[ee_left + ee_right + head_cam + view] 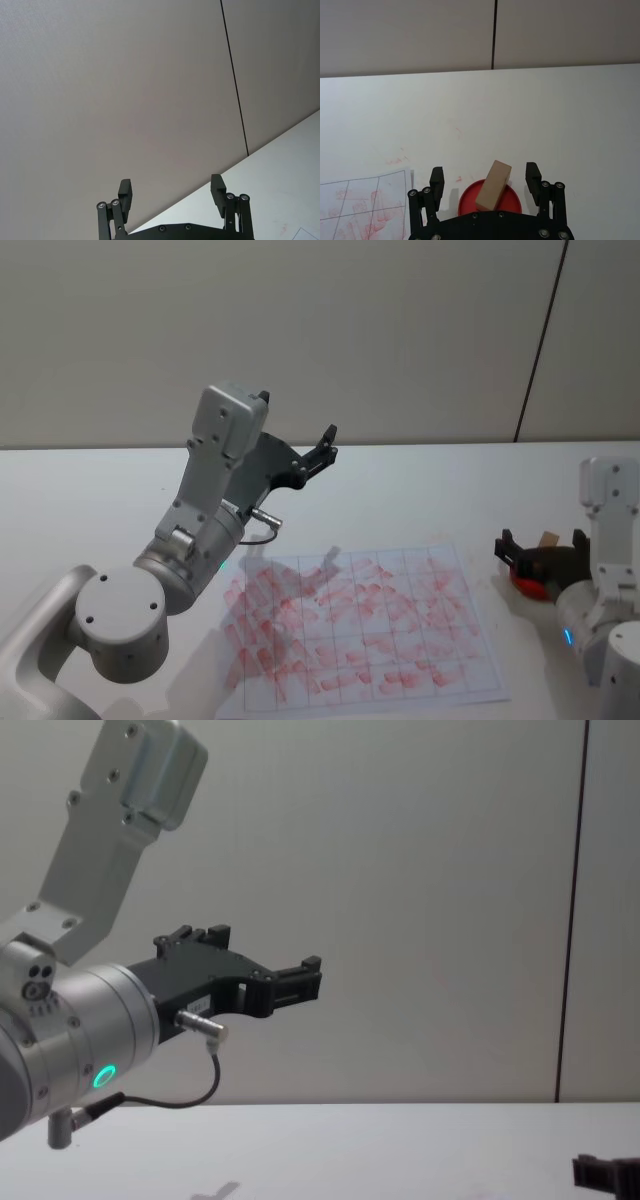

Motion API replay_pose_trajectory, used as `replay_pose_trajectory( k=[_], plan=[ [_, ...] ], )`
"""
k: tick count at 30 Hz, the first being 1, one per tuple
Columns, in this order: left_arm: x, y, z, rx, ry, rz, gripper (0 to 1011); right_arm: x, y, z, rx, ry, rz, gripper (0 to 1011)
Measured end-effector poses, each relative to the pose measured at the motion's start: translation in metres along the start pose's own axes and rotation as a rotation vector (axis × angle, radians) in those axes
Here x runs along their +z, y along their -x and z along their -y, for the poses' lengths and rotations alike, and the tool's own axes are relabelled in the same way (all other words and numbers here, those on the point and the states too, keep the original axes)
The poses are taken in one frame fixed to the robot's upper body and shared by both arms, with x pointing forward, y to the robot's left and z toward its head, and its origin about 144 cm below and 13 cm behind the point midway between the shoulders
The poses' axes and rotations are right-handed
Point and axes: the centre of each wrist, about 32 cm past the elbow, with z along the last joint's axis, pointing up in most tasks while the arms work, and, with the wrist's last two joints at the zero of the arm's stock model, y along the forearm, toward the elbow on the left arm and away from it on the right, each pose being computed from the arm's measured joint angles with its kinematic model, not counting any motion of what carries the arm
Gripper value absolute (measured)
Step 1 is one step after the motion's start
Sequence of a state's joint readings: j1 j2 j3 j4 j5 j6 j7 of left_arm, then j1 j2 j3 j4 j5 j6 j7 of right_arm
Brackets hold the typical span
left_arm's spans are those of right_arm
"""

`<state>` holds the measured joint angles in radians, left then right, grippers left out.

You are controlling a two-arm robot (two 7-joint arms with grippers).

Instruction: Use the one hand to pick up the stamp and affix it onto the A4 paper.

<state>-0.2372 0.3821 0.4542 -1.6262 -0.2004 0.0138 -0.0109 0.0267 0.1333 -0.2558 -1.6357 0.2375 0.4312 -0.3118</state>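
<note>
Poised to grasp, the right gripper (485,171) gaped astride the tan wooden block stamp (493,186) on its round red pad (514,201), three o'clock of the gridded A4 paper (360,630); closing looked next. The left gripper (170,182) hung aloft, open.

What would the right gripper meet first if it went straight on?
Probably the wooden stamp, tilted on the red ink pad, centred before the open right gripper; depth is unclear.

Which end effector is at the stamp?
The right end effector: open, straddling the wooden stamp that sits on the red pad. The left end effector, also open, is raised in the air, holding nothing.
</note>
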Motion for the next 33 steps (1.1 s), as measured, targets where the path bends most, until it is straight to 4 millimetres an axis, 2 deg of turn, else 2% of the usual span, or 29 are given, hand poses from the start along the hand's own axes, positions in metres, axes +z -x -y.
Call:
replay_pose_trajectory(
  k=[15,21,25,26,28,29,33],
  plan=[
    [0.0,0.0,0.0,0.0,0.0,0.0,1001,-0.0059,-0.0012,-0.0057,-0.026,0.043,-0.016,994],
    [0.0,0.0,0.0,0.0,0.0,0.0,1001,-0.0069,-0.0019,-0.0067,-0.026,0.043,-0.024,865],
    [0.0,0.0,0.0,0.0,0.0,0.0,1001,-0.0069,-0.002,-0.0069,-0.021,0.036,-0.027,744],
    [0.0,0.0,0.0,0.0,0.0,0.0,1001,-0.0069,-0.0019,-0.007,-0.02,0.034,-0.027,744],
    [0.0,0.0,0.0,0.0,0.0,0.0,1001,-0.0071,-0.002,-0.0072,-0.019,0.032,-0.028,623],
    [0.0,0.0,0.0,0.0,0.0,0.0,1001,-0.0071,-0.002,-0.0072,-0.019,0.032,-0.028,623],
    [0.0,0.0,0.0,0.0,0.0,0.0,1001,-0.0074,-0.0018,-0.0076,-0.018,0.033,-0.031,503]
  ],
)
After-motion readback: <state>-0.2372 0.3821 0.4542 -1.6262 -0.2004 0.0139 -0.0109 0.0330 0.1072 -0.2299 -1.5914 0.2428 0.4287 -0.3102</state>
